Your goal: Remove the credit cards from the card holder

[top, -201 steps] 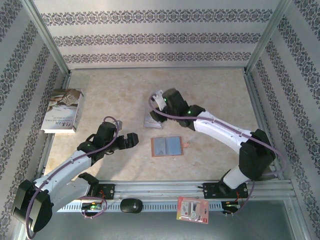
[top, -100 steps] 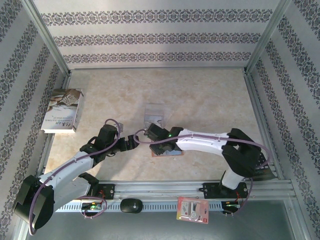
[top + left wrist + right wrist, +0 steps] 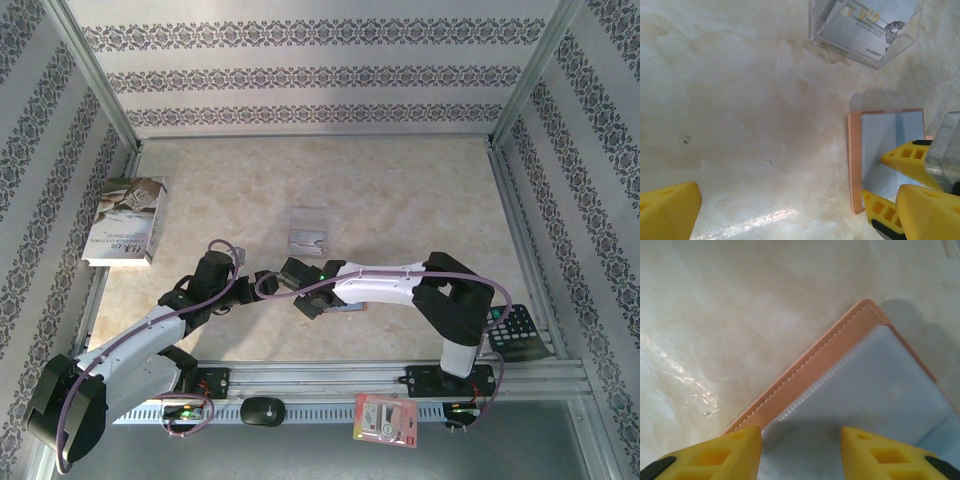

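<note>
On table (image 3: 715, 305) — open card holder (image 3: 870, 390); orange-brown, grey-blue lining

- Overhead view: bright, even and sharp across the table (image 3: 420, 190); the arms (image 3: 380, 275) cast faint, soft shadows.
- Left wrist view: a white glare streak lies low on the glossy table; a grey shadow sits beside the card holder (image 3: 880, 135).
- Right wrist view: glare streaks at left; the right end effector (image 3: 800, 442) shades the card holder.
</note>
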Controlling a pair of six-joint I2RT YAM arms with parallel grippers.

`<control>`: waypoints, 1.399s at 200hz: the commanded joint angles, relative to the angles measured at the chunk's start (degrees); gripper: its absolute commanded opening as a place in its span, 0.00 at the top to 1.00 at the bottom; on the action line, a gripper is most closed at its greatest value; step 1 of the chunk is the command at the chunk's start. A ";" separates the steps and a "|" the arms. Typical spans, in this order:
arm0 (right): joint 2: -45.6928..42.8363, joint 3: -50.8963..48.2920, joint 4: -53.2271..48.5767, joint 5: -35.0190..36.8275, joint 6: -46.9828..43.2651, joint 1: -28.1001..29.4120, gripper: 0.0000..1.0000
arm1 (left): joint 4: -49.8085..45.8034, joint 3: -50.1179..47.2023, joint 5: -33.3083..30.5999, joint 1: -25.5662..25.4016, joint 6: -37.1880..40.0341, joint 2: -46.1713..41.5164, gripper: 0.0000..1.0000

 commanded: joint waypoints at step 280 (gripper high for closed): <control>-16.86 -23.91 38.14 -16.47 19.59 -7.09 1.00 | 13.50 11.40 -4.49 -13.83 -0.34 28.27 0.74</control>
